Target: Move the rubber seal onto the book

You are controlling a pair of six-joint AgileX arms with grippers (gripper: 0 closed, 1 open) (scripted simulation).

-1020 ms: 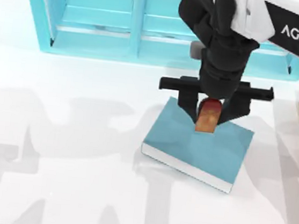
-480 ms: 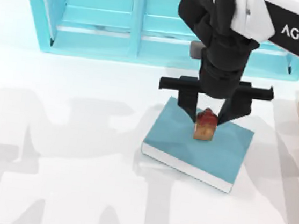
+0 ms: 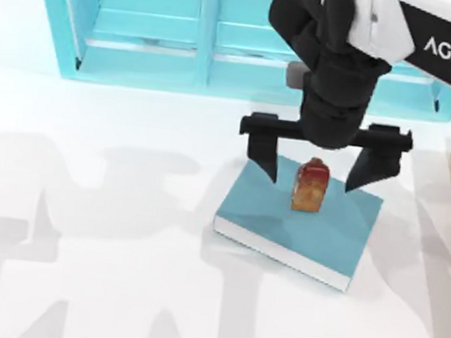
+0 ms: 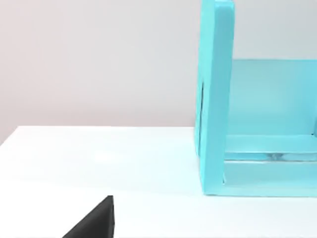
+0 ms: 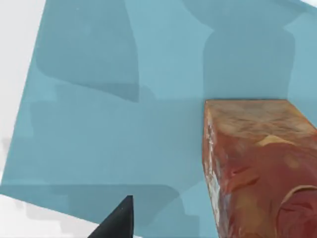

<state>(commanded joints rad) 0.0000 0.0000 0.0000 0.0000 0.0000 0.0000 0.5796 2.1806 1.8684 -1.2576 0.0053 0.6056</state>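
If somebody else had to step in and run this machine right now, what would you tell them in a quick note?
Right gripper: open, fingers spread either side of the rubber seal, not touching it.
Left arm: parked at the table's left edge.
Rubber seal stands upright on the book, near its far edge.
Done: seal placed on the book and let go.
Left: lift the right arm clear without knocking the seal.

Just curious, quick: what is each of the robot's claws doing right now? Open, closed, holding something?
Right gripper: open, straddling the rubber seal standing on the book, holding nothing.
Left gripper: parked at the table's left edge.
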